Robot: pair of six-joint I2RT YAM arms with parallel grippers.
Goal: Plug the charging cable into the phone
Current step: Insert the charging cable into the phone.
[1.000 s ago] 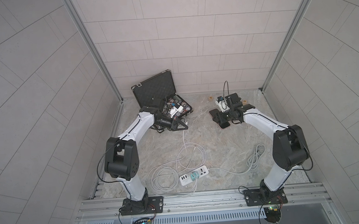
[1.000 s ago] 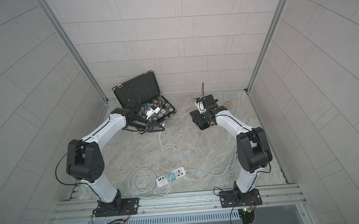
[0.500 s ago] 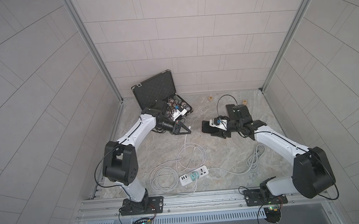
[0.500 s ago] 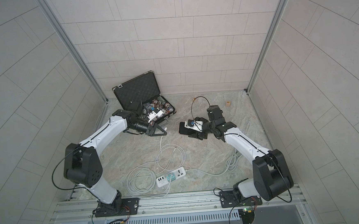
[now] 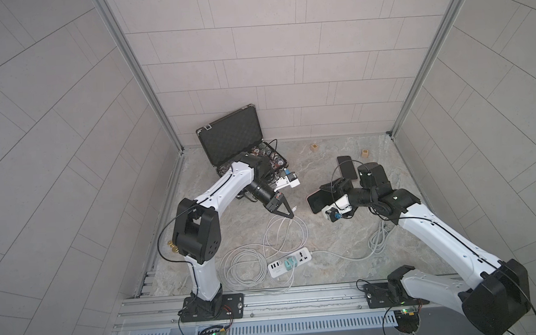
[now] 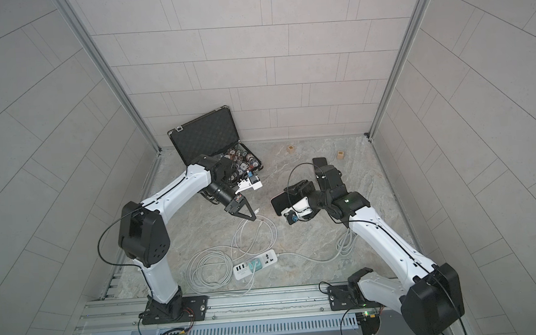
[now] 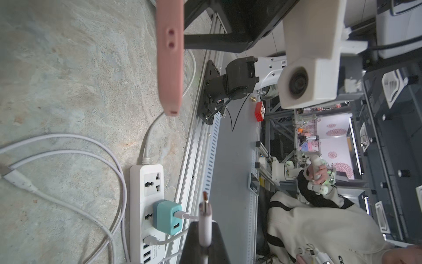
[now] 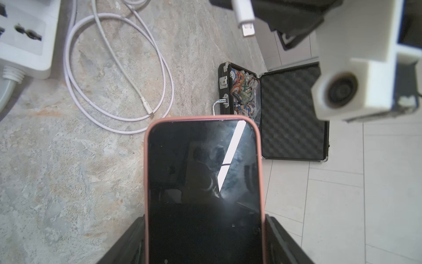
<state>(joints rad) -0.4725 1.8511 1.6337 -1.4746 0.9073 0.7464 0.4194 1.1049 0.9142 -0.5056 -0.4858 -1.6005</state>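
The phone (image 8: 204, 182), dark-screened in a pink case, is held off the floor with my right gripper (image 8: 204, 230) shut on its sides; both top views show its dark screen (image 5: 315, 202) (image 6: 277, 203). My left gripper (image 7: 204, 242) is shut on the white plug (image 7: 204, 219) of the charging cable, metal tip sticking out past the fingertips. In the top views the plug (image 5: 294, 208) (image 6: 258, 211) hangs a short gap left of the phone. The left wrist view shows the phone's pink end edge (image 7: 170, 57) with its holes, apart from the plug.
The cable loops on the floor (image 5: 283, 234) to a teal charger (image 5: 289, 263) in a white power strip (image 5: 302, 258). An open black case of chips (image 5: 230, 138) stands at the back left. A second dark phone (image 5: 347, 167), two wooden cubes (image 5: 314, 147) (image 5: 365, 152) and a grey cord (image 5: 378, 241) lie around.
The right arm has swung from the back of the floor toward the middle, carrying the phone. The left gripper has moved forward and right with the plug, narrowing the gap between them.
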